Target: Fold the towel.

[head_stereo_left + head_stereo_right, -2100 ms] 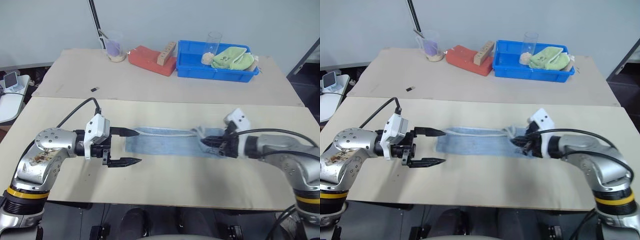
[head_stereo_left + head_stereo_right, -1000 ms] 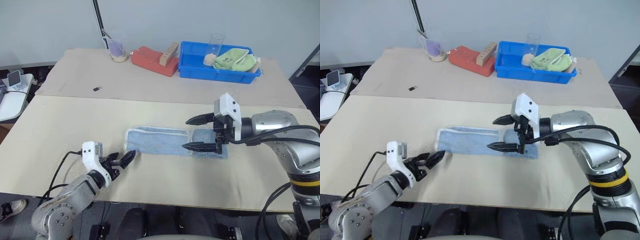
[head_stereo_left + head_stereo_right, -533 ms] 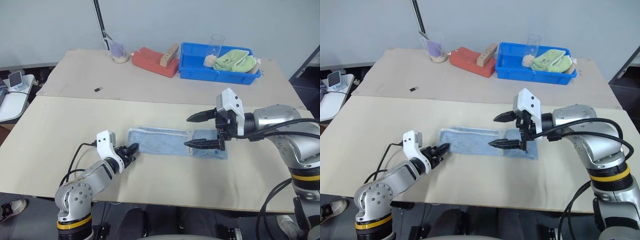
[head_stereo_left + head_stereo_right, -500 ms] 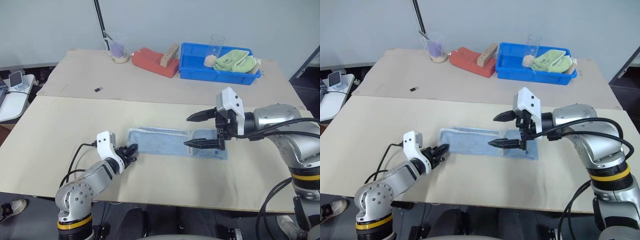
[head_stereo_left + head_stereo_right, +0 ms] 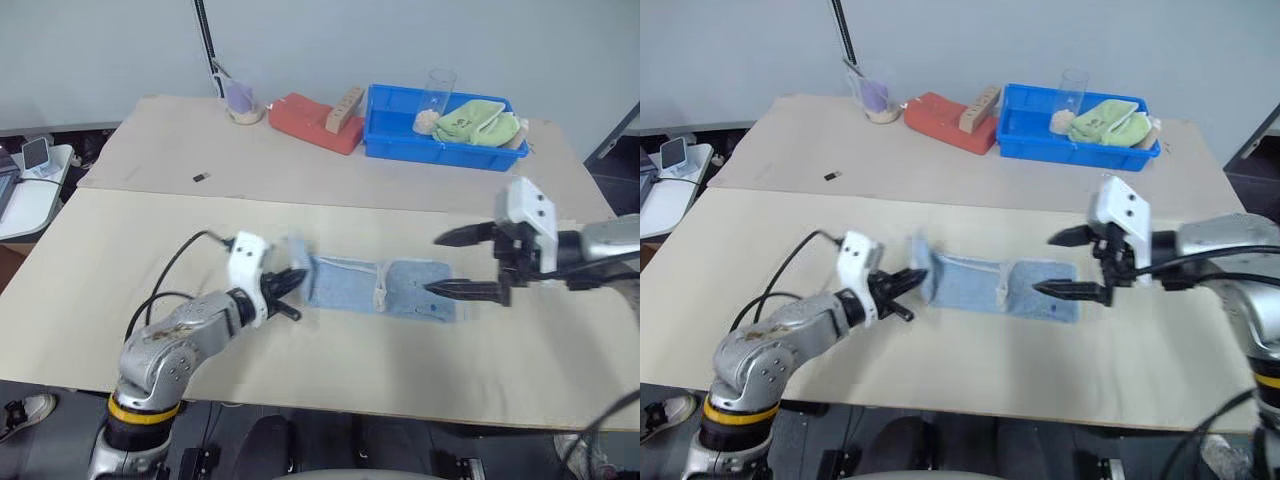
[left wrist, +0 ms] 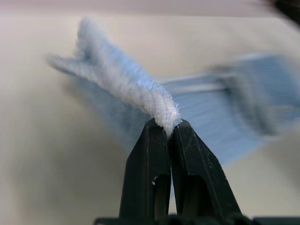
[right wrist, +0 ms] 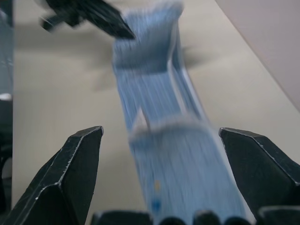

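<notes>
From the head's left eye, the light blue terry towel with thin white edging (image 5: 375, 288) lies along the near beige desk (image 5: 110, 240), roughly in the middle, its right end doubled over on itself. The left tool (image 5: 291, 296) has its two black fingers pinched together on the towel's left end, and that end stands up off the desk in a small peak. The right tool (image 5: 462, 262) hangs just beside the towel's right end, fingers spread wide, nothing between them. On the far desk sit a blue plastic bin (image 5: 400, 130) with a lime-green cloth (image 5: 478, 118) and a clear glass (image 5: 434, 98) inside it, a red block-shaped thing (image 5: 312, 118) with a wooden block (image 5: 344, 104) leaning on it, and a clear cup with something purple in it (image 5: 238, 100). A small dark object (image 5: 201, 177) lies alone on that far desk.

The right eye gives the same layout: raised left end, folded right end, right tool apart from the cloth.

At the left wrist, the fingers (image 6: 146, 168) meet on a fluffy ridge of towel, the rest trailing away toward the desk.

At the right wrist, the wide-set fingers (image 7: 75, 173) frame the towel running off toward the left tool at its far end; a small white loop tag (image 7: 139, 120) sticks up from the fold.
</notes>
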Controlling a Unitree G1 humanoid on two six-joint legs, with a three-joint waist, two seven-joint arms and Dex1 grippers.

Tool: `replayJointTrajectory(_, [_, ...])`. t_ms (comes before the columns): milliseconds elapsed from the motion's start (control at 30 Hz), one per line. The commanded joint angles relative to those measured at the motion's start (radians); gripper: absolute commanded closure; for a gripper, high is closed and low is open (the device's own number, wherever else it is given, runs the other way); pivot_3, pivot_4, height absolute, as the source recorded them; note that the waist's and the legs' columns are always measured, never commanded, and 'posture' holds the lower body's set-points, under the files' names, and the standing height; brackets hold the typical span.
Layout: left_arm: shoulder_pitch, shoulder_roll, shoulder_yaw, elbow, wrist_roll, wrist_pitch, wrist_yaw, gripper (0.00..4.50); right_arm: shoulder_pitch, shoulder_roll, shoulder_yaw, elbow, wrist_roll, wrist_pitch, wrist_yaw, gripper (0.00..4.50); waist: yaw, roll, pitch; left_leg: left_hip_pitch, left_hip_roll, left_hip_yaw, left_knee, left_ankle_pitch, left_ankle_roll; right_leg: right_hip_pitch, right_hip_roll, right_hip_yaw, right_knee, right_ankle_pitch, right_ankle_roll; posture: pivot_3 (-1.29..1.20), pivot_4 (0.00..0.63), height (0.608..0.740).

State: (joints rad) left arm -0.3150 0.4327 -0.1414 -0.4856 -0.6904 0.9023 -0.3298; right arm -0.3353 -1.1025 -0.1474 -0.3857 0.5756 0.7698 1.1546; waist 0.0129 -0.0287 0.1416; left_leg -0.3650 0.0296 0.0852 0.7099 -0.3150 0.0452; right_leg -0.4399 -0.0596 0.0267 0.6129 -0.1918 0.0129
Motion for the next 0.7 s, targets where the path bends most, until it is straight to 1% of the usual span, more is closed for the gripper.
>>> replayJointTrajectory(33, [-0.117, -0.028, -0.127, 0.079, 0.077, -0.111, -0.158, 4.45, 0.081, -0.041, -0.138, -0.068, 0.025, 0.029, -0.011, 0.08, -0.001, 0.0, 0.0, -0.001, 0.0, 0.0, 0.0, 0.0, 0.0, 0.0, 0.0, 0.0, 0.0, 0.0, 0.001, 0.0, 0.15, 0.717])
replayJointTrajectory(100, [-0.187, -0.073, -0.188, 0.162, 0.117, -0.166, -0.226, 4.45, 0.14, -0.047, -0.201, -0.1, 0.035, 0.055, -0.025, 0.08, -0.004, 0.0, 0.0, -0.001, -0.001, 0.0, 0.0, 0.0, 0.0, 0.0, 0.001, 0.0, -0.001, 0.001, 0.002, 0.0, 0.15, 0.717])
replayJointTrajectory(200, [-0.282, -0.17, -0.285, 0.315, 0.196, -0.261, -0.312, 4.45, 0.228, -0.046, -0.296, -0.158, 0.048, 0.099, -0.048, 0.08, 0.001, 0.001, 0.0, -0.002, -0.002, -0.001, 0.0, 0.0, 0.0, 0.0, 0.001, -0.001, -0.001, 0.001, 0.002, 0.0, 0.15, 0.717])
replayJointTrajectory(300, [-0.317, -0.224, -0.328, 0.431, 0.273, -0.355, -0.364, 4.45, 0.274, -0.037, -0.348, -0.199, 0.067, 0.131, -0.072, 0.08, -0.001, 0.0, 0.0, -0.003, -0.004, -0.002, 0.0, 0.0, 0.001, 0.0, 0.001, 0.0, -0.002, 0.001, 0.002, 0.0, 0.15, 0.717])
replayJointTrajectory(400, [-0.338, -0.269, -0.347, 0.501, 0.307, -0.404, -0.416, 4.45, 0.309, -0.032, -0.384, -0.226, 0.081, 0.152, -0.089, 0.08, -0.004, 0.0, 0.0, -0.004, -0.003, -0.002, 0.0, -0.001, 0.002, 0.0, 0.001, 0.001, -0.002, 0.0, 0.003, 0.0, 0.15, 0.717])
replayJointTrajectory(467, [-0.346, -0.288, -0.356, 0.532, 0.336, -0.435, -0.439, 3.76, 0.322, -0.031, -0.397, -0.236, 0.09, 0.159, -0.1, 0.08, -0.004, 0.0, 0.0, -0.004, -0.002, -0.002, 0.0, -0.001, 0.002, -0.001, 0.002, 0.001, -0.001, 0.0, 0.003, 0.0, 0.15, 0.717])
replayJointTrajectory(500, [-0.346, -0.295, -0.354, 0.541, 0.345, -0.444, -0.448, 3.53, 0.325, -0.031, -0.4, -0.239, 0.094, 0.162, -0.105, 0.08, -0.003, 0.0, 0.0, -0.004, -0.002, -0.002, 0.0, -0.001, 0.002, 0.0, 0.002, 0.001, -0.001, 0.0, 0.003, 0.0, 0.15, 0.717])
replayJointTrajectory(567, [-0.344, -0.301, -0.342, 0.541, 0.36, -0.47, -0.463, 2.61, 0.326, -0.03, -0.4, -0.241, 0.098, 0.162, -0.113, 0.08, -0.001, 0.0, 0.0, -0.004, -0.002, -0.003, 0.0, -0.001, 0.002, -0.001, 0.002, 0.001, -0.002, 0.0, 0.004, 0.0, 0.15, 0.717])
replayJointTrajectory(667, [-0.338, -0.297, -0.31, 0.504, 0.349, -0.488, -0.495, 1.09, 0.327, -0.029, -0.392, -0.234, 0.087, 0.142, -0.119, 0.08, -0.001, 0.001, 0.0, -0.004, -0.002, -0.003, 0.0, -0.001, 0.002, -0.001, 0.001, 0.001, -0.002, 0.0, 0.005, 0.0, 0.15, 0.717])
replayJointTrajectory(700, [-0.337, -0.294, -0.298, 0.487, 0.342, -0.494, -0.508, 0.68, 0.325, -0.029, -0.387, -0.229, 0.079, 0.132, -0.123, 0.08, -0.001, 0.001, 0.0, -0.004, -0.001, -0.003, 0.0, -0.001, 0.002, -0.001, 0.001, 0.001, -0.002, 0.0, 0.005, 0.0, 0.15, 0.717])
